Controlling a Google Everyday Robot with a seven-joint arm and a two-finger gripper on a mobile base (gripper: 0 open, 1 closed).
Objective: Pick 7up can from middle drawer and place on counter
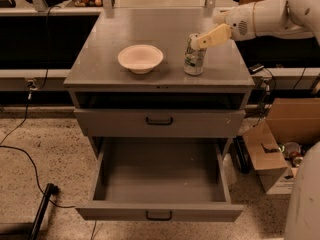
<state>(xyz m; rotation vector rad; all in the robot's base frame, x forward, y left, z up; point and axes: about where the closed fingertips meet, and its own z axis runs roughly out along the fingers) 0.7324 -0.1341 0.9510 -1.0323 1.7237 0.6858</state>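
Observation:
The 7up can [194,60] stands upright on the counter [150,29], near its front right, to the right of the cream bowl. My gripper [199,42] reaches in from the right on the white arm and is at the can's top, touching or just over it. The middle drawer [160,176], the lowest one, is pulled fully out and its grey tray holds nothing. Its front panel carries a small black handle [159,215].
A cream bowl [140,58] sits on the counter left of the can. The upper drawer front [159,121] is closed. Cardboard boxes [280,149] stand on the floor at the right. A black cable [30,159] and a black bar lie on the floor at the left.

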